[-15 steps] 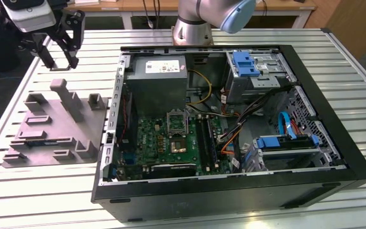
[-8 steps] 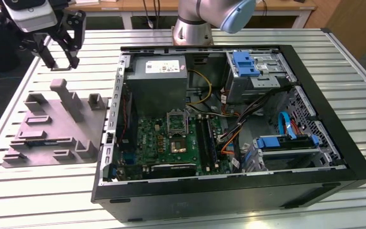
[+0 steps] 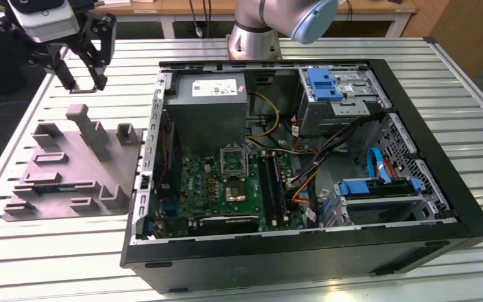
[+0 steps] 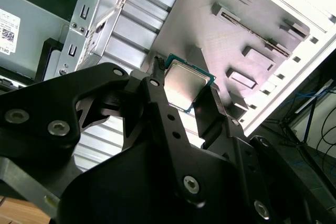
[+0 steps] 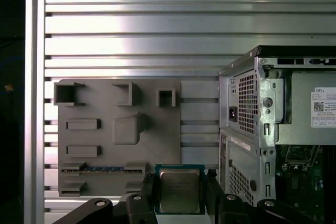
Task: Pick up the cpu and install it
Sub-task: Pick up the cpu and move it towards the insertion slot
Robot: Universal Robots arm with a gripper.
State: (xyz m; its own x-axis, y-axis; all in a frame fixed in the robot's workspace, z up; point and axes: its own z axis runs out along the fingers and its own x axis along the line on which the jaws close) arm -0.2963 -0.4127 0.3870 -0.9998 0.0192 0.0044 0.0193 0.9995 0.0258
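The claw (image 3: 83,84) hung in the air at the exterior view's left. It was up above the far end of the grey holder (image 3: 65,170). Its two black fingers (image 4: 157,95) were squeezed in on the cpu (image 4: 185,83), one on each side, pinching its edges. The fingers were only as far apart as the little chip is wide. Nothing else was touching the claw.

The cpu was up off the holder, held in the air. In both wrist views its shiny silver top faced the camera, and a thin green edge showed around it. In the first wrist view the cpu (image 5: 180,191) sat right between the two fingers.

The holder lay flat on the striped metal counter (image 3: 57,251), just beside the open computer case (image 3: 266,255). Inside the case lay a green board (image 3: 212,189), well apart from the claw.
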